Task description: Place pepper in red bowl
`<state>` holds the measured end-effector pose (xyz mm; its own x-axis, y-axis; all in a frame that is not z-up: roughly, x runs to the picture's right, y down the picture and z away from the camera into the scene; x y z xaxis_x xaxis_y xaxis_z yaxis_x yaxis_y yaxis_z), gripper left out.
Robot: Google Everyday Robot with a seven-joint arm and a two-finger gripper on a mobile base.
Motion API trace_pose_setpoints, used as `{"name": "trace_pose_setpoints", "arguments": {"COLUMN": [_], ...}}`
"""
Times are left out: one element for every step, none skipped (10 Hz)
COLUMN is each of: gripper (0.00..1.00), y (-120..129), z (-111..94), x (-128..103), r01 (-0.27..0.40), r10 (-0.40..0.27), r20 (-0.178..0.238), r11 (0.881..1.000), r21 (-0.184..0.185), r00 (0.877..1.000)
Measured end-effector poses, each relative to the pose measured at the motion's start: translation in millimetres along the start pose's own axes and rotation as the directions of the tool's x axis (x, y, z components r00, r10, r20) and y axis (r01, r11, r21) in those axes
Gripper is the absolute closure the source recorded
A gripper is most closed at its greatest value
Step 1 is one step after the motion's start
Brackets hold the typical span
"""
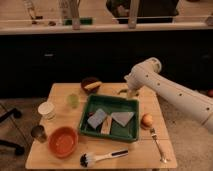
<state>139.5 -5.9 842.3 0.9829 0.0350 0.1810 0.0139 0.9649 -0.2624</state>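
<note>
Wooden tabletop [59,94] carries a green tray [108,98] at ctr, w/ red bowl [63,141], metal cup [38,133], white cup [46,110] & small green cup [73,100] on the view's left. Dark bowl [84,87] sits at far edge, brush [103,158] at front, round orange item [146,120] & fork [157,145] at right. Claw [131,93] hangs over far edge, behind tray.

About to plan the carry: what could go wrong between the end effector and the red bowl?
The end effector hangs at the green tray's back right corner. The red bowl sits diagonally opposite, so a low carry could clip the tray wall. The metal cup and white cup stand close by the bowl and could get knocked.
</note>
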Motion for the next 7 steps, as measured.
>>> {"name": "trace_pose_setpoints", "arguments": {"gripper": [0.2,0.2,0.2,0.2,0.2,0.2,0.2], "y": [-5.4,-8.3,-11.0,-15.1,-19.4,-23.2,-26.3], "z": [7.8,11.9,15.2,20.5,25.2,28.1,30.0], "x": [6.0,15.1,22.5,28.2,35.0,42.4,50.2], "r01": [-0.03,-0.054,-0.07,-0.086,-0.101,-0.112,-0.121], "r10": [0.03,0.054,0.069,0.086,0.1,0.111,0.121], "r20": [0.007,0.008,0.007,0.01,0.009,0.007,0.006], "r11": [0.999,0.998,0.997,0.995,0.993,0.992,0.991], "r21": [0.021,0.035,0.044,0.051,0.055,0.058,0.06], "r00": [1.0,0.999,0.998,0.996,0.995,0.994,0.993]}}
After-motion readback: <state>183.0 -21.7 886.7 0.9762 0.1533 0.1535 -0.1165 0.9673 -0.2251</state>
